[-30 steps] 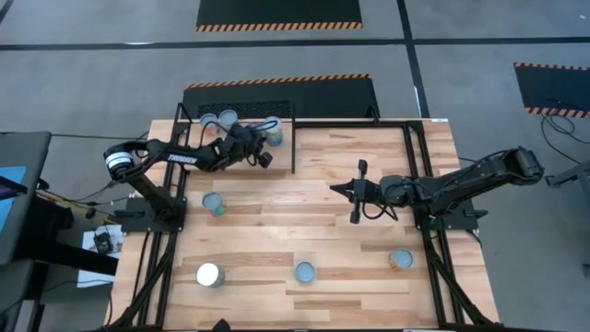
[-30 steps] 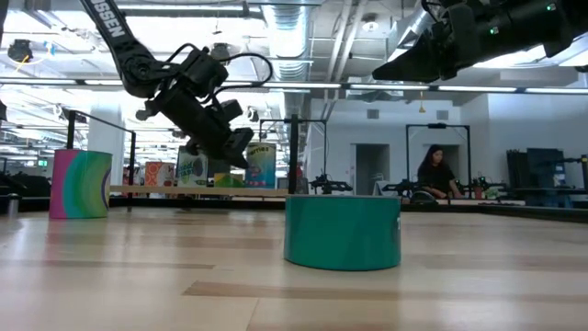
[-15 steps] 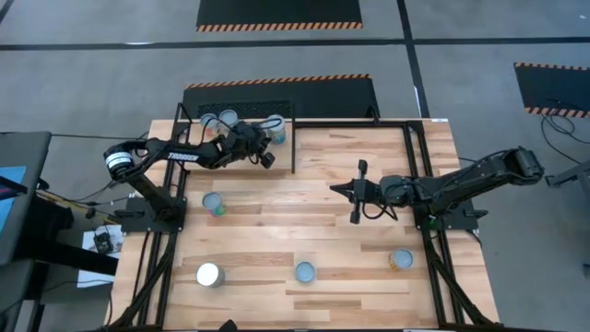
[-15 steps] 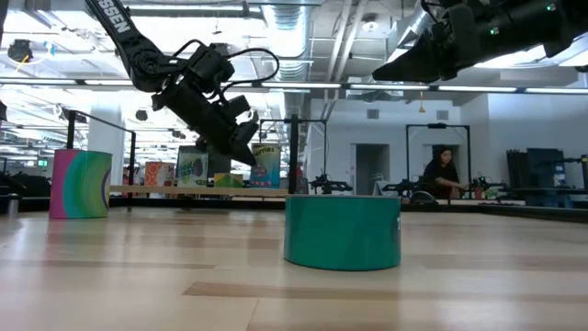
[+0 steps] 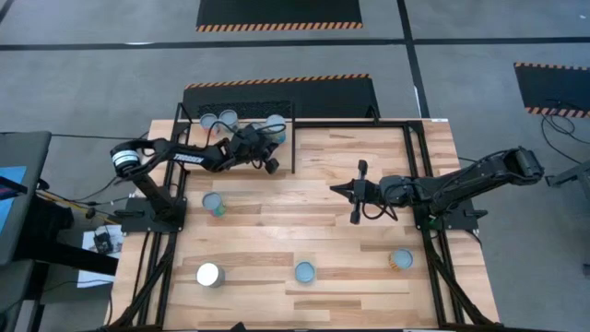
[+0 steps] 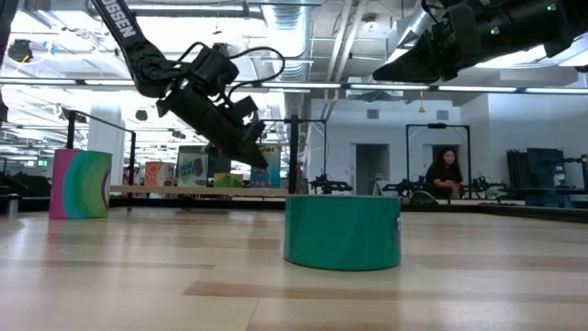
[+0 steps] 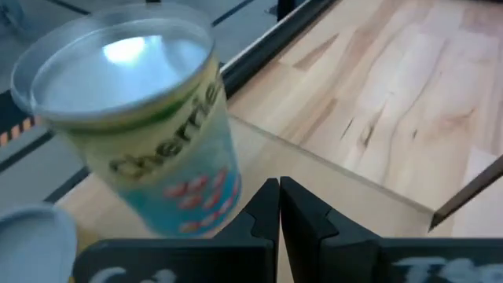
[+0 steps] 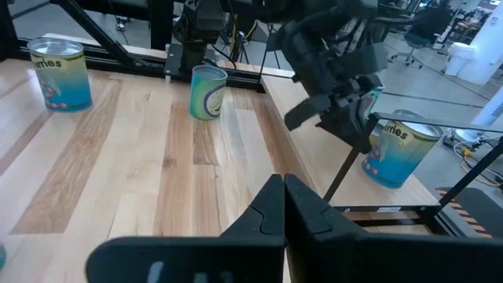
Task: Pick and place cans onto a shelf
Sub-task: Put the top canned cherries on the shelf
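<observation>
The shelf (image 5: pixel 195 140), a light-wood platform in a black frame, stands at the table's far left. Four cans stand on it: two at its far left (image 5: pixel 218 119), a short one in between and a cherries can (image 5: pixel 275 124) at its far right. My left gripper (image 5: pixel 263 140) is shut, above the shelf, right beside the cherries can (image 7: pixel 141 118). My right gripper (image 5: pixel 336 188) is shut and empty, hovering over the table's middle right; it also shows in its own wrist view (image 8: pixel 283 185). My left gripper's shut fingertips (image 7: pixel 267 200) stand next to the lower side wall (image 7: pixel 224 196) of the cherries can, coming slanting down from the table's near left. Whether they touch it, I cannot tell. The can stands on the shelf.
Several more cans stand on the plank table: one near the left arm's base (image 5: pixel 213 204) and three along the near side (image 5: pixel 210 274), (image 5: pixel 305 272), (image 5: pixel 401 259). The shelf's black frame post (image 5: pixel 292 148) rises beside my left gripper. A person (image 6: pixel 444 175) sits in the room beyond.
My left gripper has gone a little toward the table's right edge, staying over the shelf. The cherries can now stands slightly nearer the shelf's far edge than a second ago.
</observation>
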